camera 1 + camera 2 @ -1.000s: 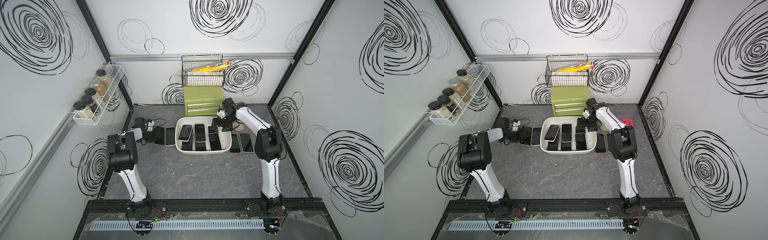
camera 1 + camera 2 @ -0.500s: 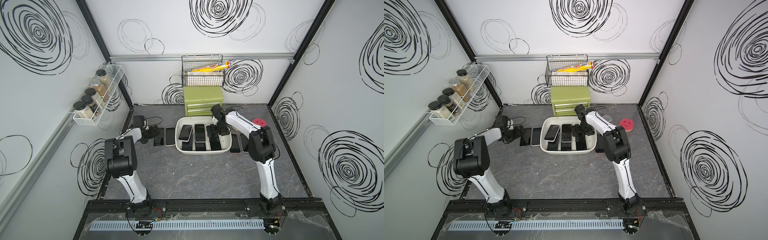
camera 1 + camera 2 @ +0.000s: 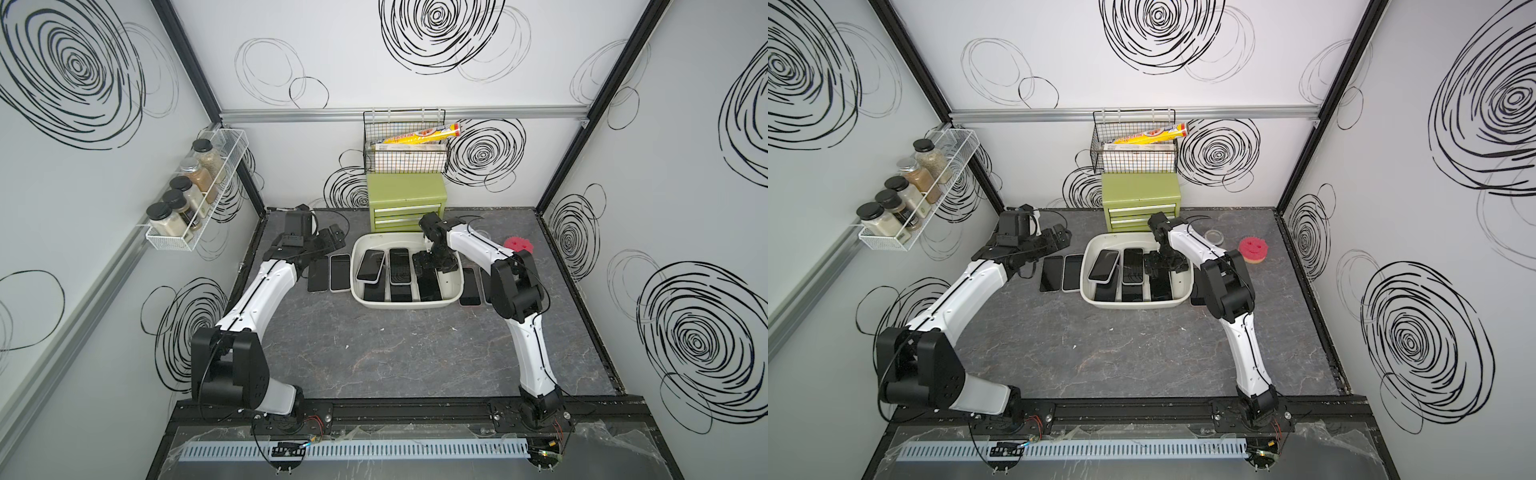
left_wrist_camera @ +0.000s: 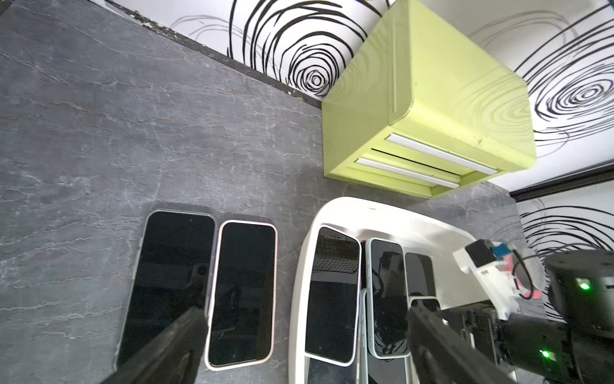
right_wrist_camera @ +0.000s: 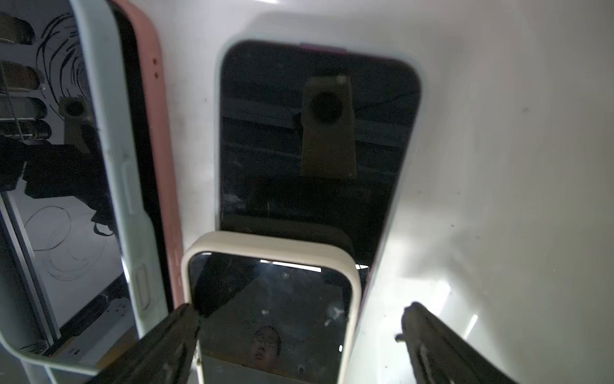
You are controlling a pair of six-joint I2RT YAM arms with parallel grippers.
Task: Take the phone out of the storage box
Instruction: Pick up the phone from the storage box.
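Observation:
The off-white storage box (image 3: 405, 306) (image 3: 1129, 307) stands mid-table with several phones in it, some overlapping. My right gripper (image 3: 432, 266) (image 3: 1163, 266) is down inside its right side, open. In the right wrist view a cream-cased phone (image 5: 272, 299) lies between the open fingers of the right gripper (image 5: 300, 311), on top of a pale-blue-cased phone (image 5: 315, 133). One fingertip stands at the cream phone's edge. My left gripper (image 3: 332, 237) (image 4: 305, 309) hangs open and empty behind two phones on the table, a dark one (image 4: 169, 282) and a white-cased one (image 4: 242, 292).
A green drawer chest (image 3: 406, 205) stands right behind the box, under a black wire basket (image 3: 405, 153). Two more phones (image 3: 469, 286) lie on the table right of the box. A red sponge (image 3: 518, 244) and a clear lid (image 3: 1216, 236) sit back right. A jar rack (image 3: 195, 195) hangs on the left wall.
The left gripper opened, left the dark phone on the table and drew back and upward. The right gripper opened wider and swung from the box's back right corner down into it.

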